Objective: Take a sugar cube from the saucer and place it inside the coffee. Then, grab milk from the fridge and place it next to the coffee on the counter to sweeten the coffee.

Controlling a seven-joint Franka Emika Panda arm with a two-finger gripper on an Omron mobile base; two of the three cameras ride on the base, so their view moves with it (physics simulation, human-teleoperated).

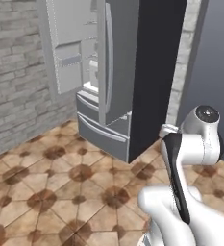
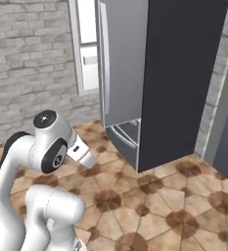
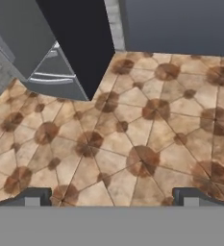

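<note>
The gripper (image 3: 111, 197) hangs over bare floor with its two dark finger tips (image 3: 31, 197) set wide apart at either side of the hand view, open and holding nothing. Beneath it spreads a tiled floor (image 3: 132, 139) of tan and brown star-pattern tiles. Behind the hand, the white arm (image 1: 190, 158) folds up close to its base, elbow raised, well short of anything it could reach. Beyond the tiles stands the fridge (image 1: 108, 67), its light grey door (image 1: 116, 57) partly open to show white shelves (image 1: 90, 67) inside, with another door leaf (image 1: 65, 43) swung out toward the grey brick wall (image 1: 12, 72); two grey drawers (image 1: 101, 127) sit below. A tall black side panel (image 2: 184, 78) closes off the fridge's right flank. No milk carton can be made out on the shelves from here; the interior is too narrow a sliver to tell. Judging by the empty hand and the open fridge ahead, the milk-fetching half of the task looks still to be done. The next move likely calls for closing the gap to the fridge, raising the hand to shelf height and finding the carton before any grasp.
</note>
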